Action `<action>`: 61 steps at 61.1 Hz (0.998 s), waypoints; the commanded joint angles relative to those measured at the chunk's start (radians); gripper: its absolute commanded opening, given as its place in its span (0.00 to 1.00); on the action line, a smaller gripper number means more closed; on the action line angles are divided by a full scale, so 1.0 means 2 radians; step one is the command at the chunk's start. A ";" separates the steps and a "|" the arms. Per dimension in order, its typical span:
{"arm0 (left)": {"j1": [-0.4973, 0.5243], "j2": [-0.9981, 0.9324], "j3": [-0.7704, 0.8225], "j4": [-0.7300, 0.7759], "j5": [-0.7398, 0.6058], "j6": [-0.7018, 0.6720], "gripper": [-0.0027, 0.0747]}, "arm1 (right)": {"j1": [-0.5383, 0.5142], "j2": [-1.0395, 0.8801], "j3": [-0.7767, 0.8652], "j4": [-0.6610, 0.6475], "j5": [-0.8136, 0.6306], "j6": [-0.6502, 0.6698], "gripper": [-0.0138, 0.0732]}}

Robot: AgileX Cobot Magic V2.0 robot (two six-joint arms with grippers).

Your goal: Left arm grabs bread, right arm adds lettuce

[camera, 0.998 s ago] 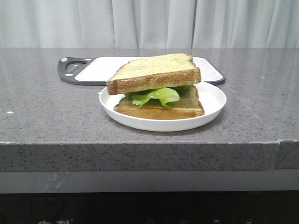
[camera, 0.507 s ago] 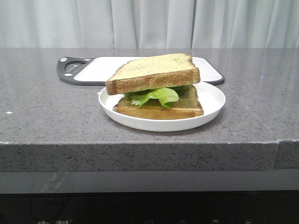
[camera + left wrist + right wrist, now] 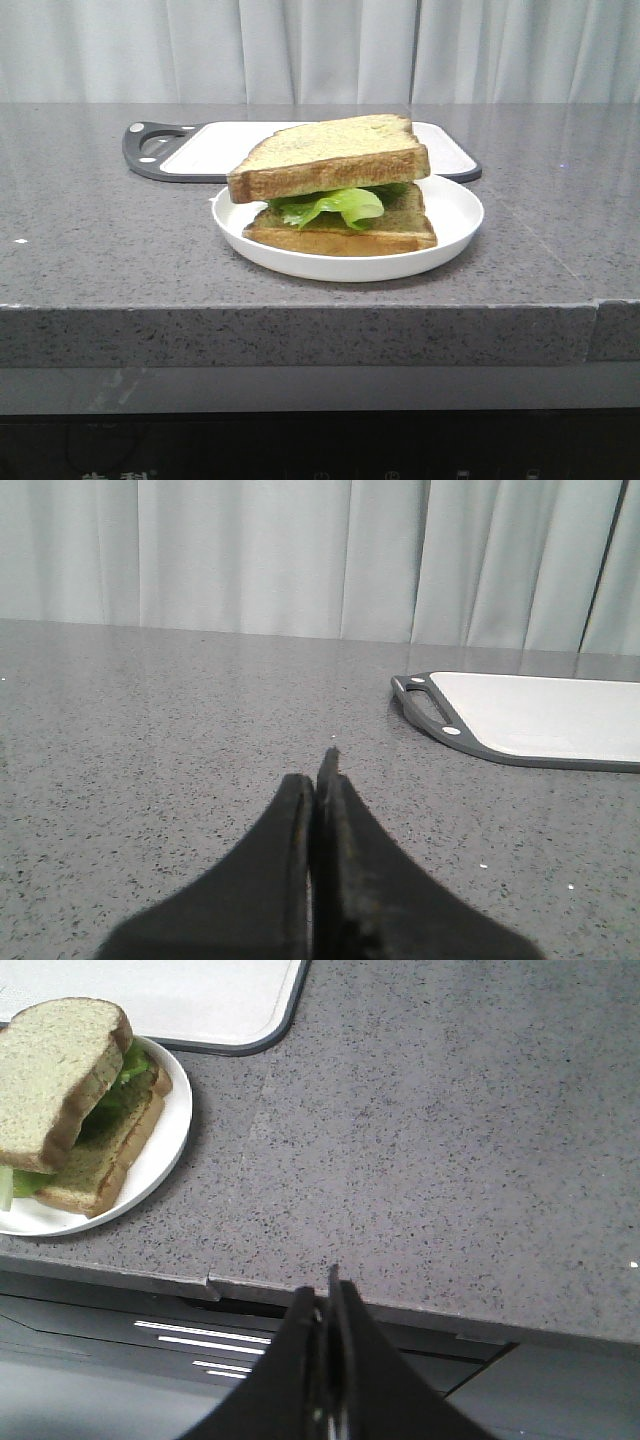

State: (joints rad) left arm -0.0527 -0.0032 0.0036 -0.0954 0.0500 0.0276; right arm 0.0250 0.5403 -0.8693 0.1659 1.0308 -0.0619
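The thick bread slice lies on top of the green lettuce, which rests on a thinner slice in a white plate. The stack also shows in the right wrist view: bread, lettuce, plate. My left gripper is shut and empty, low over bare counter, away from the plate. My right gripper is shut and empty, at the counter's front edge, to the right of the plate. Neither arm shows in the front view.
A white cutting board with a dark grey rim and handle lies behind the plate; it also shows in the left wrist view and the right wrist view. The grey stone counter ends at a front edge. Pale curtains hang behind.
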 commanded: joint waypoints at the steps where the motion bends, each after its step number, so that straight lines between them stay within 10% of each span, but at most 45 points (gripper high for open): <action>1: 0.002 -0.010 0.003 -0.004 -0.042 -0.001 0.01 | -0.003 0.003 -0.009 0.003 -0.031 0.000 0.08; 23: 0.002 -0.010 0.003 -0.004 -0.042 -0.001 0.01 | 0.000 -0.006 0.000 -0.002 -0.048 0.000 0.08; 46: 0.002 -0.010 0.003 -0.004 -0.042 -0.001 0.01 | 0.013 -0.188 0.290 -0.003 -0.385 0.000 0.08; 61: 0.002 -0.010 0.003 -0.004 -0.042 -0.001 0.01 | 0.002 -0.272 0.420 0.001 -0.459 0.000 0.08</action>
State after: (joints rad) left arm -0.0527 -0.0032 0.0036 -0.0954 0.0500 0.0276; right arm 0.0379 0.0242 -0.0487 0.1659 0.2395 -0.0619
